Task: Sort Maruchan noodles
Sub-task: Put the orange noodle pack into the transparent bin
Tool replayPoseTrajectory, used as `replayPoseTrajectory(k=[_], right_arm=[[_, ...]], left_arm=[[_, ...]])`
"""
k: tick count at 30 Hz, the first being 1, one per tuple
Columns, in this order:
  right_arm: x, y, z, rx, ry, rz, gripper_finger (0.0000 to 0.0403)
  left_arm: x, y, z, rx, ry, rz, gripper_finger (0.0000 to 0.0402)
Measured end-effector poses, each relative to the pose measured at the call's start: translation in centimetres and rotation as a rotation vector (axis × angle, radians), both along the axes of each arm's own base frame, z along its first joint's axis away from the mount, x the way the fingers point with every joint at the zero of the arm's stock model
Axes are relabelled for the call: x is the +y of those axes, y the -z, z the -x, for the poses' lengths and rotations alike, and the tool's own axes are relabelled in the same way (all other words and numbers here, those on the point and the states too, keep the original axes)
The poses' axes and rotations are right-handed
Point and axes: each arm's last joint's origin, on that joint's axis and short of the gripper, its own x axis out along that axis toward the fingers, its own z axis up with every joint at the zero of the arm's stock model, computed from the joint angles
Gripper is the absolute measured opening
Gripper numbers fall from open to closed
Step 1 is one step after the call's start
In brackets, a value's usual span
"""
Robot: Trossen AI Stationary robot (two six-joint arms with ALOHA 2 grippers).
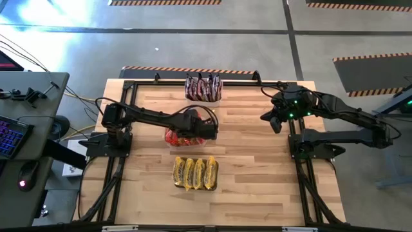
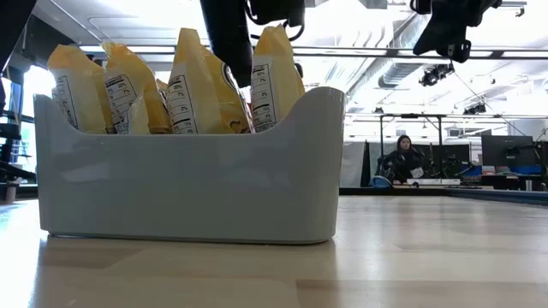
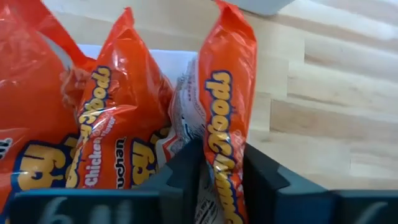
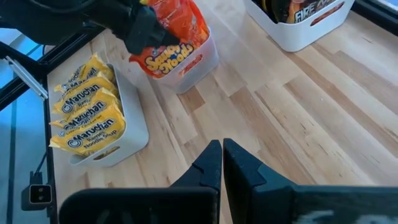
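I see my left tool down over the middle tub on the bench, right on top of the red noodle packs. In the left wrist view one red pack stands upright between the two dark fingers. The fingers sit just beside it on both sides, but I cannot tell if they are squeezing it or have let go. More red packs stand next to it in the same tub. The yellow noodle packs stand in a row in the near tub, close to the front of the bench. The dark brown packs stand in the far tub, at the back edge of the bench. The three tubs are in a line from far to near, a little left of the middle. My right tool hangs in the air over the right side of the bench, well apart from the tubs, with its fingers pressed together and nothing in them. Far off in the room behind the bench, a person sits at a desk.
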Motion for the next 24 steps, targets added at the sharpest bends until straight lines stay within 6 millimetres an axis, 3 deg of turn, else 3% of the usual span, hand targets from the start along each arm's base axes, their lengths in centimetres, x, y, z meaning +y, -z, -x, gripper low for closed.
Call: replayPoseTrajectory(k=[7, 13, 19, 24], right_arm=[[0.0, 0.0, 0.0, -0.004, 0.007, 0.011, 0.0], [-0.1, 0.0, 0.0, 0.0, 0.026, 0.017, 0.0], [-0.2, 0.0, 0.0, 0.004, 0.048, 0.025, 0.0], [-0.3, 0.1, -0.4, 0.015, 0.049, 0.022, 0.0]], left_arm=[[0.9, -0.5, -0.1, 0.023, 0.128, 0.033, 0.014], [1.4, -4.5, 1.6, -0.019, 0.238, -0.03, 0.0151], [-0.3, -8.3, 4.4, -0.049, 0.344, -0.08, 0.0121], [-2.7, -8.4, 8.3, -0.015, 0.311, -0.048, 0.0063]])
